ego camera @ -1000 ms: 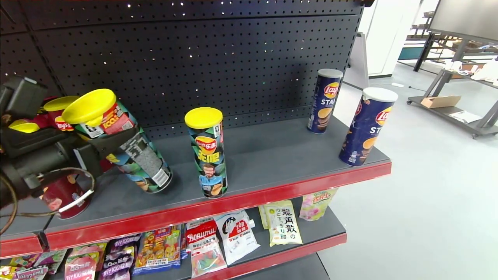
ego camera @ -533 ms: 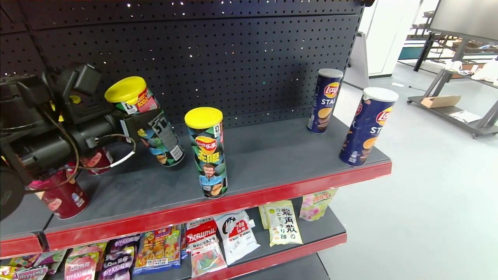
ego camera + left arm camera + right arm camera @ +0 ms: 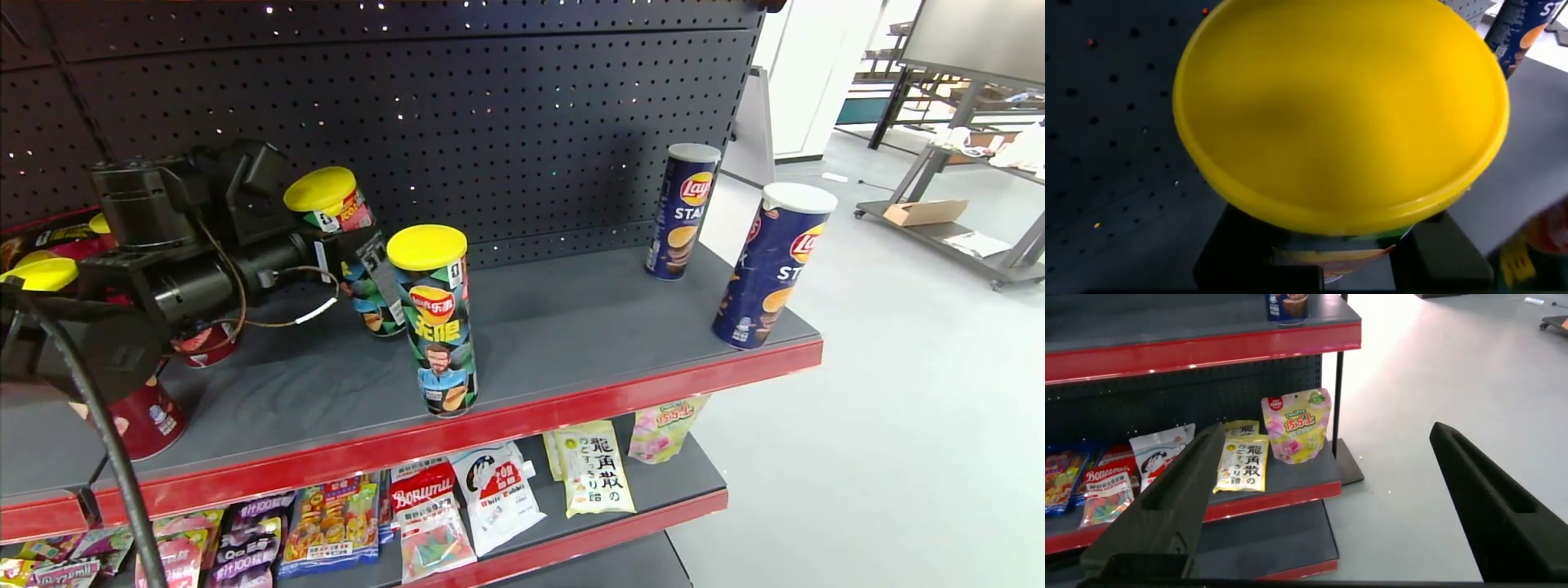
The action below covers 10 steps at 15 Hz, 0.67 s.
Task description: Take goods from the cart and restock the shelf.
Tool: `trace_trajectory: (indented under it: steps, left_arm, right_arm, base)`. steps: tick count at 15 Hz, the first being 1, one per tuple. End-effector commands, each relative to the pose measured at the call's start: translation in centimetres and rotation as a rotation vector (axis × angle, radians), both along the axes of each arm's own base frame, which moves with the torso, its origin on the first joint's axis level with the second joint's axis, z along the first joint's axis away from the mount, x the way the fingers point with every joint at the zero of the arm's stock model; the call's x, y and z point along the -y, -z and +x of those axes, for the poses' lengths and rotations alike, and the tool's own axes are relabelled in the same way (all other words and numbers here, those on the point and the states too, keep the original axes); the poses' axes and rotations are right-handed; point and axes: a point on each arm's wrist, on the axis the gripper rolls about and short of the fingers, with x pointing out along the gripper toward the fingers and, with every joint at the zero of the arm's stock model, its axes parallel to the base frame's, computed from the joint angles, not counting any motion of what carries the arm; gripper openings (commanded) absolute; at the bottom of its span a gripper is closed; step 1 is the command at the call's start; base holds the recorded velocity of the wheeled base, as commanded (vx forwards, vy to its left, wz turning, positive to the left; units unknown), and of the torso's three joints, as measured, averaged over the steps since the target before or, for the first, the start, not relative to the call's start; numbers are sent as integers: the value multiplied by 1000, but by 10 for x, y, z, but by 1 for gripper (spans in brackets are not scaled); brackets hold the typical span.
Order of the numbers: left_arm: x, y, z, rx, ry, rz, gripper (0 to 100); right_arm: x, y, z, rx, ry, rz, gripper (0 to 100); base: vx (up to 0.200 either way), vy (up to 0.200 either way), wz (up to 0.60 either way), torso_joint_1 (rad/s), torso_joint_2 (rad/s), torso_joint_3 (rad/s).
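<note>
Rearward along the shelf (image 3: 571, 327), the tilted chip can (image 3: 335, 196) is being carried, pinched by the left gripper (image 3: 355, 253); the upright can (image 3: 433, 327) alongside is seemingly being endangered, since a brush could topple it.

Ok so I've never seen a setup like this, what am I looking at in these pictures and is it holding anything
This is a two-armed robot restocking a shelf. The wide picture comes from a camera on its head, the other two from cameras on its wrists. Its left gripper clamps a tilted yellow-lidded can, whose lid the left wrist camera sees up close. On the shelf stand a matching can, two blue cans and red cans. Its right gripper is open and empty, facing snack bags lower down.
</note>
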Motion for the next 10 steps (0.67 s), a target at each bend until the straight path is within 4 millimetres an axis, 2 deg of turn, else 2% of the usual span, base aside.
trace_trajectory:
  steps: [1, 6, 10]
  left_arm:
    - [7, 6, 16, -5, 14, 1, 0]
    - [24, 7, 38, 10, 49, -2, 0]
    - [29, 5, 49, 0, 59, 1, 0]
  right_arm:
    - [0, 0, 0, -2, 1, 0, 100]
    - [0, 0, 0, -2, 1, -2, 100]
    - [0, 0, 0, -2, 1, -2, 100]
  base:
    - [0, 0, 0, 0, 0, 0]
    - [0, 0, 0, 0, 0, 0]
    - [0, 0, 0, 0, 0, 0]
